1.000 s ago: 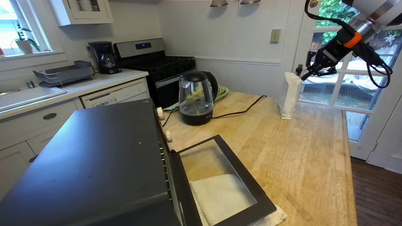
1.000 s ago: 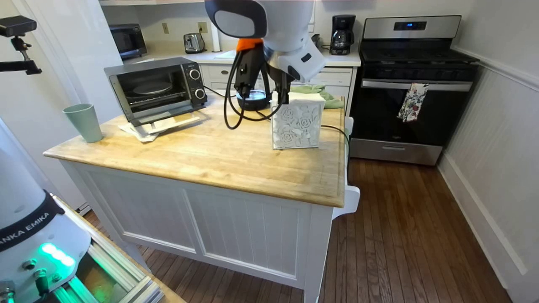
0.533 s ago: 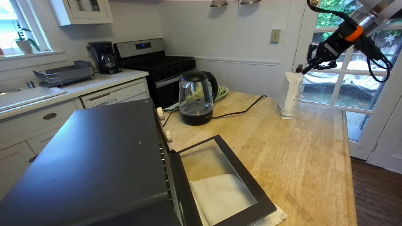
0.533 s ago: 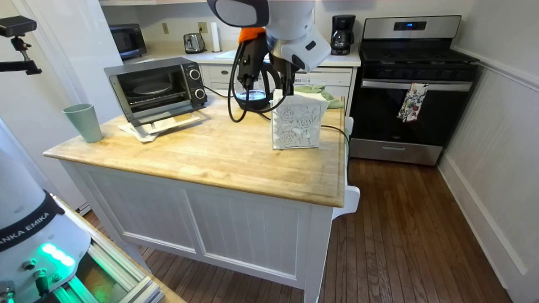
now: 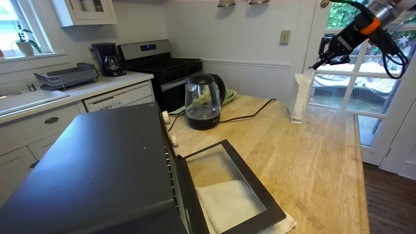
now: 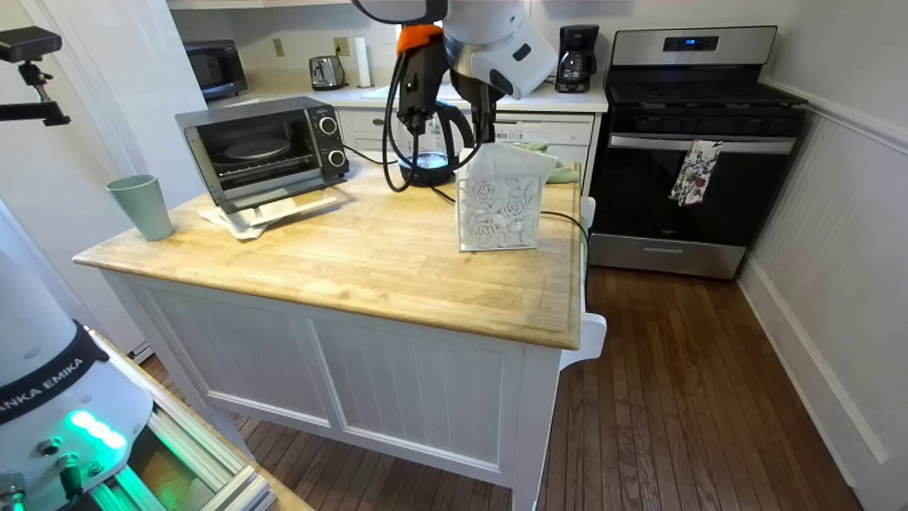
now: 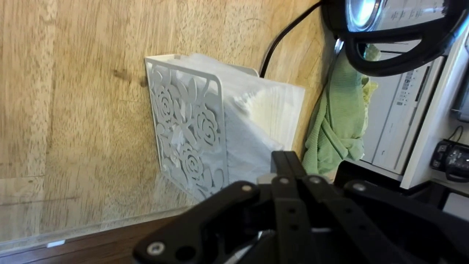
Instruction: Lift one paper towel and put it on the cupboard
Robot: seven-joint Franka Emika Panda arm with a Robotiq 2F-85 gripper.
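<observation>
On the right, the black two-finger gripper is pinching a thin white paper towel — the far white sheets could be sticking and coming too.

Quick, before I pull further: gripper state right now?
Gripper: closed, pinching a paper towel whose lower part sits in the white holder.

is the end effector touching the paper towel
Touching: the wrist view shows the end effector closed on the paper towel, the sheet running right into its grip.
</observation>
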